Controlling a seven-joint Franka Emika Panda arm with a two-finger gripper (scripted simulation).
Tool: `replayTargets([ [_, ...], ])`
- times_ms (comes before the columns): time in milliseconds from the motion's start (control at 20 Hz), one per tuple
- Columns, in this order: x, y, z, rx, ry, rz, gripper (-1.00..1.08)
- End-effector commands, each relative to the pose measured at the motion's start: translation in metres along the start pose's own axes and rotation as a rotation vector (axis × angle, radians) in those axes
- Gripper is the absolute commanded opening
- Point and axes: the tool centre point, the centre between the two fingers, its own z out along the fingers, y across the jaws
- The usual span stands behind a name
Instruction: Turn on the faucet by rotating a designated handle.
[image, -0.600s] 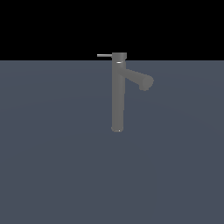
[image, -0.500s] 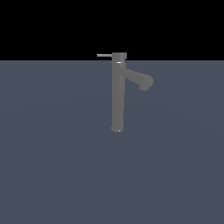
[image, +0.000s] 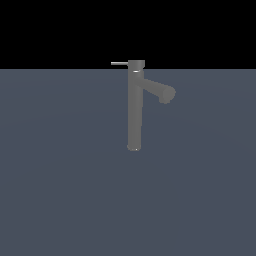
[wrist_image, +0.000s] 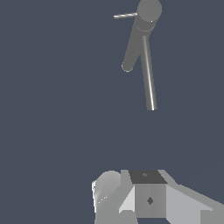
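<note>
The arm does not show in the exterior view at all. In the wrist view only the gripper (wrist_image: 131, 205) body appears, cut off by the picture's edge: a pale rounded part beside a grey block with a dark top face. Its fingers cannot be made out, so whether they are spread or pressed together cannot be told. Nothing is seen in its hold. From that camera the gripper looks down on the faucet (wrist_image: 146, 57) from above and stands well apart from it, touching neither column nor cap.

The faucet (image: 134, 110) stands upright on the dark blue-grey floor (image: 60, 190), toward the far edge of it, roughly midway across. No edges or corners of a counter can be made out. The thick spout (image: 161, 91) angles down toward the exterior view's right. The handle (image: 119, 63) is a thin light rod sticking level from the cap toward the exterior view's left; in the wrist view the handle (wrist_image: 125, 15) is thin but plain to see.
</note>
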Motion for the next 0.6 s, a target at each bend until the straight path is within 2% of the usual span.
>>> replayTargets([
  [0,0.011,0.001,0.008,0.0,0.001,-0.006,-1.0],
  [550,0.09,0.005,0.057,0.003,0.008,-0.044,-1.0],
])
